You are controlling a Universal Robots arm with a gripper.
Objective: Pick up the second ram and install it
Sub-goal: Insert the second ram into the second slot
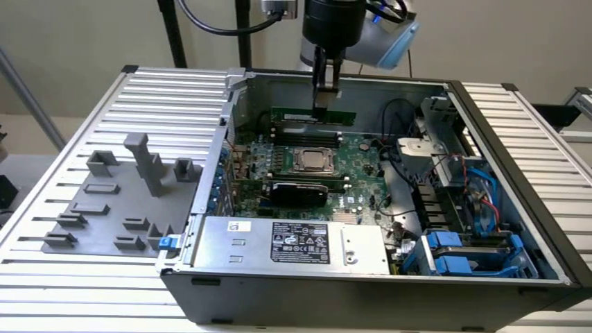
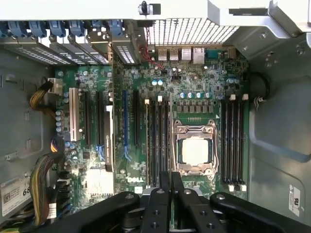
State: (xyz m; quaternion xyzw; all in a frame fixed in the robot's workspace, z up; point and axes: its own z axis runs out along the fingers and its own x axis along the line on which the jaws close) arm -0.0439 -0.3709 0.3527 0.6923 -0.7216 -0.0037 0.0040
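The second ram point(image 1: 301, 115), a long green stick, stands on edge over the near memory slots of the motherboard point(image 1: 361, 156), on the near side of the CPU socket point(image 1: 315, 161). My gripper point(image 1: 324, 104) reaches straight down into the open PC case and is shut on the stick's top edge near its middle. The stick hangs above the slots and is not yet in one. In the wrist view the gripper point(image 2: 170, 175) is pinched together, lined up with the black slots point(image 2: 156, 141) beside the CPU socket point(image 2: 195, 150). A second slot bank point(image 2: 233, 141) lies on the socket's other side.
Grey holder blocks point(image 1: 148, 163) stand on the slatted table at the exterior view's left. Inside the case are a power supply point(image 1: 287, 243) at the front, loose cables point(image 1: 407, 173), and blue drive bays point(image 1: 462, 253) at the right. Case walls point(image 1: 518, 173) enclose the board.
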